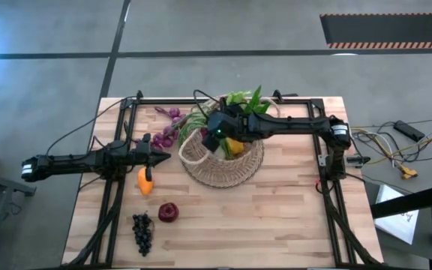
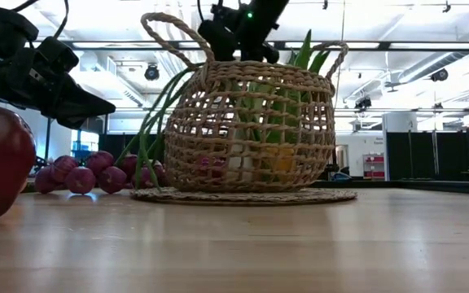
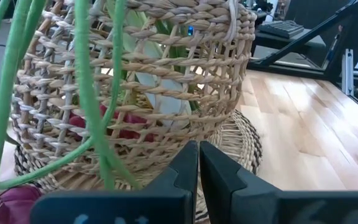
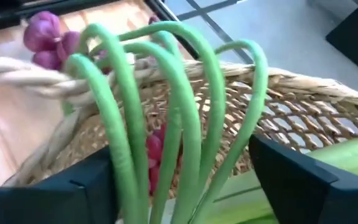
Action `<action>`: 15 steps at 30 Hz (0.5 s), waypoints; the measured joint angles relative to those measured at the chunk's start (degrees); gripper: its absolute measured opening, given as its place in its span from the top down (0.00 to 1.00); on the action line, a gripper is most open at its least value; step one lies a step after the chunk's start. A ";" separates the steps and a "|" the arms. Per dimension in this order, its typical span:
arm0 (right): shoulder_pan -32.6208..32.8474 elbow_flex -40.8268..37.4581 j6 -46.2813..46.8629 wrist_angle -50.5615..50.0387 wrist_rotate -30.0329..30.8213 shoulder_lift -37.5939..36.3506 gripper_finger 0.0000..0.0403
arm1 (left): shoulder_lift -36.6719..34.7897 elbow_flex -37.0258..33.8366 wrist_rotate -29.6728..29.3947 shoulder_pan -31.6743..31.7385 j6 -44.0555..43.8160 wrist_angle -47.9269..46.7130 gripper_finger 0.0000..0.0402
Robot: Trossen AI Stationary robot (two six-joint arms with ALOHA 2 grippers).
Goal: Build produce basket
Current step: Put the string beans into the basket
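Note:
The tan wicker basket (image 1: 223,161) stands upright on a round woven mat (image 2: 243,195) at mid-table. Leafy greens (image 1: 246,97) and an orange fruit (image 1: 233,146) sit inside it, and long green scallion stalks (image 4: 166,124) arch out over its left rim. My right gripper (image 4: 179,180) hovers open above the basket's mouth, with those stalks passing between its fingers. My left gripper (image 3: 199,168) waits shut just left of the basket, well above the tabletop. On the table lie an orange fruit (image 1: 146,182), a dark red apple (image 1: 168,212), dark grapes (image 1: 142,231) and small purple onions (image 1: 167,135). My right gripper has the looping scallion stalks (image 4: 126,155) between its open fingers, coming at them slanting down from the table's right side. The outer stalks run close to the fingers' inner faces; whether either finger touches them I cannot tell.
Black frame rails (image 1: 126,127) run along the table's left, far and right sides. The basket's loop handle (image 2: 173,32) rises on its left side, beside the right gripper. Bare wood lies in front of the basket and toward the near right corner.

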 joint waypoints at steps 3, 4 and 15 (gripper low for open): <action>-1.19 -0.25 2.07 -0.29 -0.40 0.41 0.37 | 0.00 0.00 0.00 0.00 0.00 -0.02 1.00; -1.46 -0.52 2.22 -0.46 -0.36 0.41 0.42 | 0.00 0.00 0.00 0.01 0.02 -0.02 1.00; -0.33 -0.68 2.85 1.62 0.81 -4.00 0.94 | -0.03 0.00 0.00 0.00 0.00 -0.02 1.00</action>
